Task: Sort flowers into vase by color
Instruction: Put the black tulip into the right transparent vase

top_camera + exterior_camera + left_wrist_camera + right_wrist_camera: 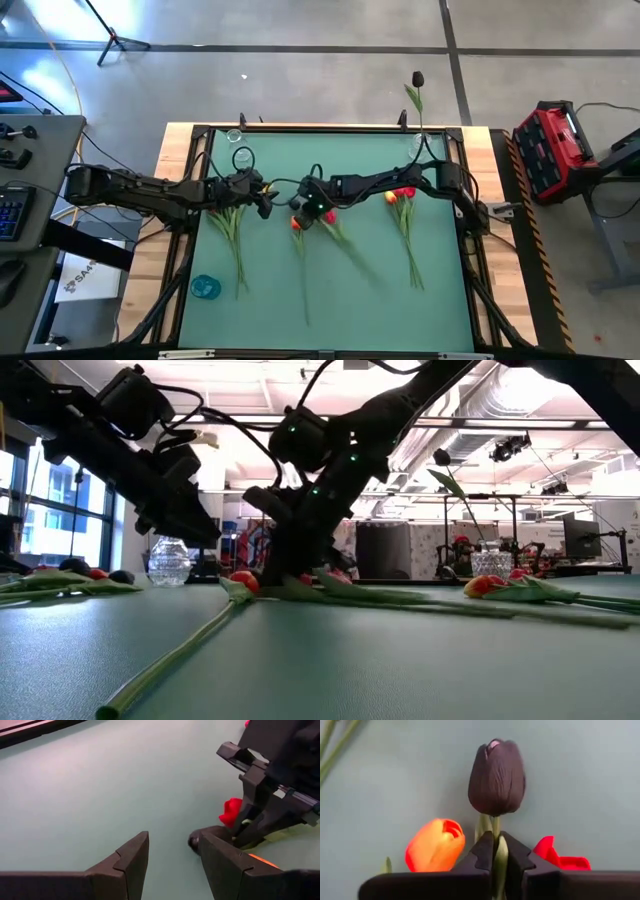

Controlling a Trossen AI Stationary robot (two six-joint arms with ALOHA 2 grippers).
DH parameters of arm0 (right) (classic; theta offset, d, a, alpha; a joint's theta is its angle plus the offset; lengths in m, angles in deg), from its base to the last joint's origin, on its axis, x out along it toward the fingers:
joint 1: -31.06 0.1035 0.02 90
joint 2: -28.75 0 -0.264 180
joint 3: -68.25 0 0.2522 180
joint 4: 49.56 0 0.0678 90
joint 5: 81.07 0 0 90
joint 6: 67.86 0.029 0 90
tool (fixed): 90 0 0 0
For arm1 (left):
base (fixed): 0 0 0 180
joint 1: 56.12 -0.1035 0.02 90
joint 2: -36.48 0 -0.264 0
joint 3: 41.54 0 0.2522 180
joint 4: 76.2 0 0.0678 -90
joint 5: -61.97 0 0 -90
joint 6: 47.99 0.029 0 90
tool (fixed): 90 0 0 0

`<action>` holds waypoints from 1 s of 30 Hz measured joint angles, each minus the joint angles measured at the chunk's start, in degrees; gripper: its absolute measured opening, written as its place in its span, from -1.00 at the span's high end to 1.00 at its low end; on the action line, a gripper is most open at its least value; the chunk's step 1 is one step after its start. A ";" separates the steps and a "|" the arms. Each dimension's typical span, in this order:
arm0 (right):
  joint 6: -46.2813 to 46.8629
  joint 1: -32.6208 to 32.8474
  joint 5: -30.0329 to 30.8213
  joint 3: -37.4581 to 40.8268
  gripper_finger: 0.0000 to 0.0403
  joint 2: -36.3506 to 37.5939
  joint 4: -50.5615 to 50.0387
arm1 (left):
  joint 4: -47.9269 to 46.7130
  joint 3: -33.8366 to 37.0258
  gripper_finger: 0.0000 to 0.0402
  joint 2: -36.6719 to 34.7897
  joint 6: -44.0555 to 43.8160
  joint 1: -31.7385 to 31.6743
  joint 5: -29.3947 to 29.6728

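Right gripper pinches the dark tulip's stem at mid-table

The right gripper (495, 857) is pressed together on the stem just under the black tulip (496, 777), low on the green mat (360, 280), with an orange tulip (436, 845) and a red tulip (560, 857) touching beside it. The left gripper (172, 855) hovers spread, close by. My worry: lifting could drag the neighbouring flowers along, or the thin stem could slip or bend, and the two arms might bump

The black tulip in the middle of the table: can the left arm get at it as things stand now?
Probably not. The right gripper is already shut on the black tulip stem just below the head, and the open left gripper faces that arm's body, which blocks the way.
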 joint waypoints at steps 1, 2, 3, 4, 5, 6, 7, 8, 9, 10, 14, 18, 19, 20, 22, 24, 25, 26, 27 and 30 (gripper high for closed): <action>-0.01 -0.03 -0.26 0.00 0.94 0.17 0.39 | -0.03 0.00 0.19 0.00 -0.02 0.00 -0.06; -0.02 -0.04 -0.58 0.02 0.94 0.40 0.65 | -0.04 0.00 0.19 0.00 -0.02 -0.01 -0.43; -0.01 -0.04 -0.73 0.02 0.95 0.78 1.16 | -0.04 0.00 0.19 0.00 0.01 0.00 -0.76; -0.02 -0.04 -0.80 0.05 0.97 1.45 1.66 | -0.12 0.00 0.19 0.00 0.06 0.00 -0.83; -0.02 -0.04 -0.79 0.07 0.98 2.28 2.32 | -0.27 0.00 0.19 0.00 0.25 0.00 -0.88; -0.01 -0.04 -0.79 0.07 0.99 3.20 3.34 | -0.35 0.00 0.19 0.00 0.47 0.00 -0.89; 0.03 -0.04 -0.77 0.07 0.99 4.25 4.72 | -0.46 0.00 0.19 0.00 0.49 0.00 -0.90; 0.25 -0.04 -0.79 0.07 0.98 5.45 5.97 | -0.57 0.00 0.19 0.00 0.49 0.00 -0.85; 0.34 -0.04 -0.78 0.07 0.98 6.67 6.64 | -0.57 0.00 0.19 0.00 0.49 0.00 -0.87; 0.41 -0.04 -0.70 0.07 0.98 7.84 7.79 | -0.63 0.00 0.19 0.00 0.49 -0.02 -0.87; -1.54 0.08 3.16 0.06 0.99 13.73 10.10 | -1.57 0.00 0.19 0.00 0.51 -0.02 -0.96; -7.77 0.86 14.56 0.02 1.00 20.79 7.04 | -2.40 0.00 0.19 0.00 0.49 0.00 -0.98; -9.27 1.14 18.09 0.02 1.00 22.49 5.73 | -2.77 0.00 0.19 0.00 0.50 0.00 -0.98; -10.75 1.42 21.52 0.02 1.00 24.31 4.93 | -2.99 0.00 0.19 0.00 0.51 0.04 -0.98; -13.63 2.19 27.67 0.02 1.00 27.48 3.76 | -3.27 0.00 0.19 0.02 0.49 0.12 -0.87; -15.89 3.00 32.37 0.02 1.00 30.21 2.39 | -3.32 0.00 0.19 0.02 0.51 0.20 -0.83; -16.77 3.43 34.30 0.06 1.00 31.32 2.45 | -3.27 0.00 0.19 0.02 0.65 0.25 -0.83; -17.72 3.80 35.96 0.86 1.00 32.65 2.95 | -2.96 0.00 0.19 0.02 0.91 0.32 -0.78; -18.26 4.10 37.74 2.22 1.00 33.83 3.63 | -2.86 0.00 0.19 0.02 0.96 0.49 -0.63; -18.66 4.36 41.00 9.17 1.00 38.08 9.43 | -2.36 0.00 0.19 0.02 1.48 1.63 1.08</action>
